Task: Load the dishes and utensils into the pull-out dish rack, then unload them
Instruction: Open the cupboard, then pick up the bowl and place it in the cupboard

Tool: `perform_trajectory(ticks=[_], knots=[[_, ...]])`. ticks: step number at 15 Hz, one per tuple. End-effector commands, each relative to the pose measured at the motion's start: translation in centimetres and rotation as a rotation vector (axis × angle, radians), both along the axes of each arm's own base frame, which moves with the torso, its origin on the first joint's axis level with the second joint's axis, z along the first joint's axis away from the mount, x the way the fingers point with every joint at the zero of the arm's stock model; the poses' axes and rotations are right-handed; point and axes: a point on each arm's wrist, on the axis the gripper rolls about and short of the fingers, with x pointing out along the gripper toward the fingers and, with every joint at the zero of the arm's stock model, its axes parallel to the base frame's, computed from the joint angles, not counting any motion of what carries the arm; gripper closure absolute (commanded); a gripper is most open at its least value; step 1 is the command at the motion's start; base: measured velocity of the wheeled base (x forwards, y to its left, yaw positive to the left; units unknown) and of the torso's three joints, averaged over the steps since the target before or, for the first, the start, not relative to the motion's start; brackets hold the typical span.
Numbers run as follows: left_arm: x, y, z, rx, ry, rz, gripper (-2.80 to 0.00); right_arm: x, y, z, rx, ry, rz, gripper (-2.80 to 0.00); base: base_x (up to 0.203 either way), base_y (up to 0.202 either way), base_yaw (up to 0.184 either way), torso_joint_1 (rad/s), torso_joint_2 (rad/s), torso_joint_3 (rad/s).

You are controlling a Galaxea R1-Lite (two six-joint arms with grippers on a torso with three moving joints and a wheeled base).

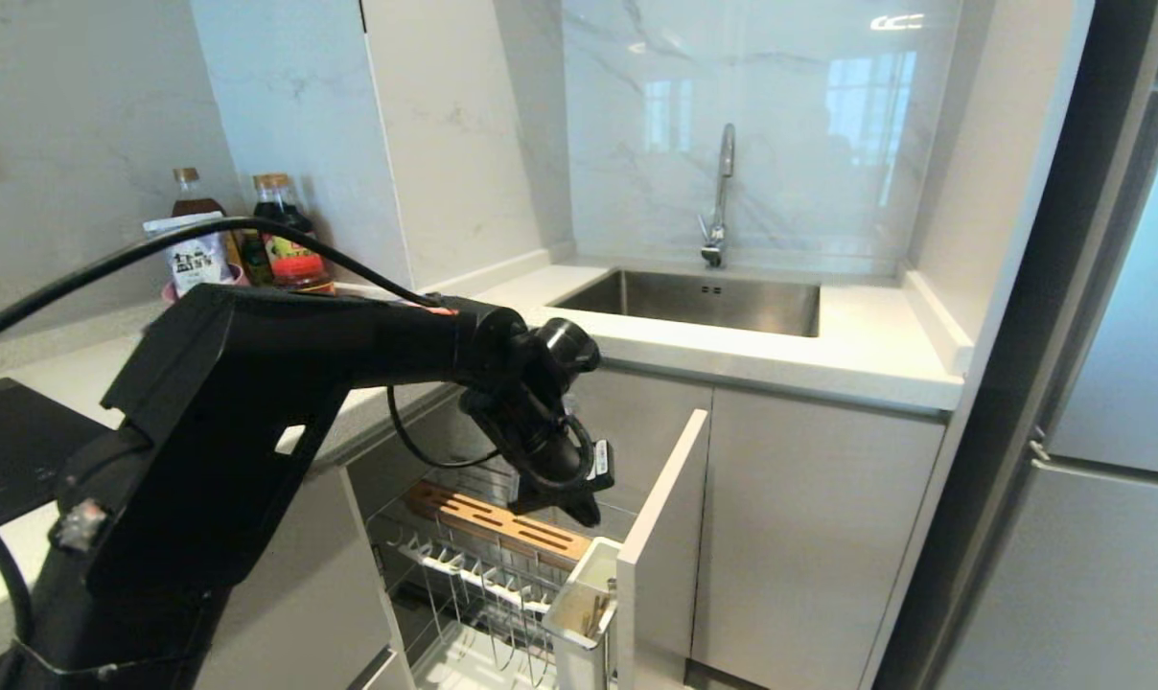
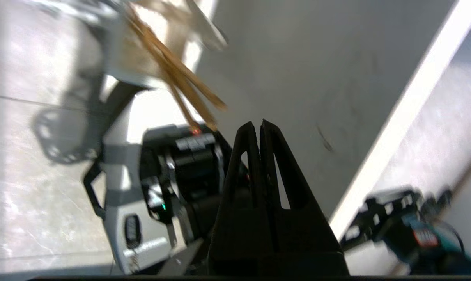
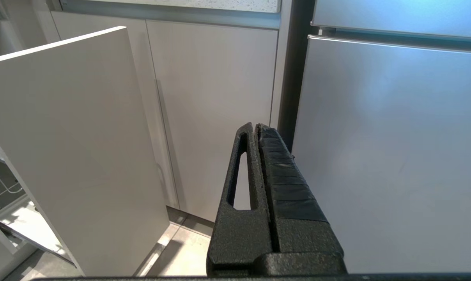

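Your left gripper (image 2: 257, 127) is clenched on nothing, hanging over the pull-out dish rack (image 1: 502, 565) just above the white cutlery cup (image 1: 584, 599). The chopsticks (image 2: 181, 78) stand in that cup (a blurred silver piece beside them may be the spoon), close to the gripper's tips without touching. The rack's slotted wood strip (image 1: 497, 522) lies behind, its white front panel (image 1: 660, 546) alongside. Your right gripper (image 3: 257, 127) is also clenched empty, parked low facing the cabinet doors.
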Motion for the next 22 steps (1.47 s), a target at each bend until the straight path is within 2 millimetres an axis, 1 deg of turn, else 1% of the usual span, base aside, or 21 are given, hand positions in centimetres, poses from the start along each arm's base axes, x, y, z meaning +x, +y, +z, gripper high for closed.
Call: perform_trajectory(ticks=[1,3,4,5,7,8,10,12,13,14,15,17,18,19,20,22], knots=[[0.3,1.5,2.2,-0.007,-0.061,0.044,0.0,0.0,0.0,0.0,0.0,0.0,0.0,0.0,0.0,0.0,0.0,0.0,0.0,0.0],[0.0,3.8,6.1,-0.034,-0.162,0.095,0.0,0.0,0.0,0.0,0.0,0.0,0.0,0.0,0.0,0.0,0.0,0.0,0.0,0.0],[-0.5,5.0,8.2,-0.048,-0.218,0.118,0.0,0.0,0.0,0.0,0.0,0.0,-0.001,0.0,0.0,0.0,0.0,0.0,0.0,0.0],[-1.4,6.5,10.9,-0.065,-0.295,0.142,0.0,0.0,0.0,0.0,0.0,0.0,-0.001,0.0,0.0,0.0,0.0,0.0,0.0,0.0],[-4.0,9.9,16.2,-0.1,-0.452,0.189,0.0,0.0,0.0,0.0,0.0,0.0,0.0,0.0,0.0,0.0,0.0,0.0,0.0,0.0],[-5.8,11.5,18.8,-0.118,-0.532,0.208,0.0,0.0,0.0,0.0,0.0,0.0,-0.002,0.0,0.0,0.0,0.0,0.0,0.0,0.0],[-10.5,14.6,23.4,-0.147,-0.694,0.238,0.0,0.0,0.0,0.0,0.0,0.0,0.0,0.0,0.0,0.0,0.0,0.0,0.0,0.0],[-16.4,17.6,27.1,-0.156,-0.863,0.264,0.0,0.0,0.0,0.0,0.0,0.0,0.0,0.0,0.0,0.0,0.0,0.0,0.0,0.0],[-19.8,18.9,28.4,-0.146,-0.951,0.267,0.0,0.0,0.0,0.0,-0.001,0.0,-0.001,0.0,0.0,0.0,0.0,0.0,0.0,0.0],[-23.4,20.1,29.2,-0.125,-1.037,0.26,0.0,0.0,0.0,0.0,0.0,0.0,-0.001,0.0,0.0,0.0,0.0,0.0,0.0,0.0],[-27.0,21.0,29.5,-0.092,-1.118,0.247,0.0,0.0,0.0,0.0,0.0,0.0,0.0,0.0,0.0,0.0,0.0,0.0,0.0,0.0],[-34.1,22.1,28.9,-0.007,-1.271,0.2,0.0,0.0,0.0,0.0,0.0,0.0,-0.001,0.0,0.0,0.0,0.0,0.0,0.0,0.0],[-37.3,22.5,28.0,0.041,-1.337,0.171,0.0,0.0,0.0,0.0,0.0,0.0,0.0,0.0,0.0,0.0,0.0,0.0,0.0,0.0],[-39.9,22.7,26.5,0.093,-1.378,0.139,0.0,0.0,0.0,0.0,0.0,0.0,-0.001,0.0,0.0,0.0,0.0,0.0,0.0,0.0],[-41.5,22.8,24.4,0.154,-1.395,0.099,0.0,0.0,0.0,0.0,-0.001,0.0,-0.002,0.0,0.0,0.0,0.0,0.0,0.0,0.0],[-43.5,22.9,19.4,0.258,-1.4,0.037,0.0,0.0,0.0,0.0,0.0,0.0,0.0,0.0,0.0,0.0,0.0,0.0,0.0,0.0]])
